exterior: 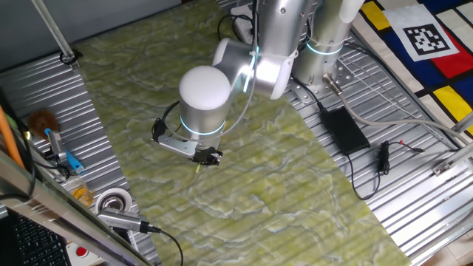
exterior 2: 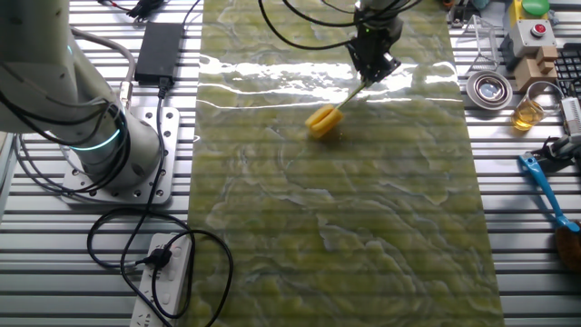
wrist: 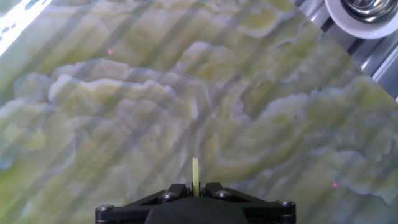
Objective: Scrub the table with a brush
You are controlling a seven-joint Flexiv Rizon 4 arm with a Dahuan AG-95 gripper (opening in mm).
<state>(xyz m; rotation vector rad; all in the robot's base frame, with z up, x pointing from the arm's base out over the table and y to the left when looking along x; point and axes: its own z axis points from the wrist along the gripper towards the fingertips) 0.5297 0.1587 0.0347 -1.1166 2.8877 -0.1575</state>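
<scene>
Brush (exterior 2: 324,120) sat in my gripper (exterior 2: 367,77), pinched by the thin yellow-green handle, with the chunky yellow head pointing down and away at a slant. My fingers were closed tight on that stick; in the hand view only a short sliver of it (wrist: 195,176) poked up between the black jaw tips. From the other fixed view the head looked to be touching or just above the table (exterior 2: 345,227), near a bright glare band; I couldn't tell which. In one fixed view my wrist hid most of it, only a bit of yellow showed below the gripper (exterior: 209,157).

Handling guess: very light, so weight was no issue. Handle looked thin and probably a bit bendy, so pressing hard would likely bow it or let it swivel in the jaws. Head looked soft and squashy, should give against the surface. Smooth narrow stick could slip or rotate under side load. Better hold would have been lower on the handle, nearer the head, for less leverage. Table looked flat, hard, slick. Tape roll (wrist: 364,15) sat off the mat edge, well apart.
</scene>
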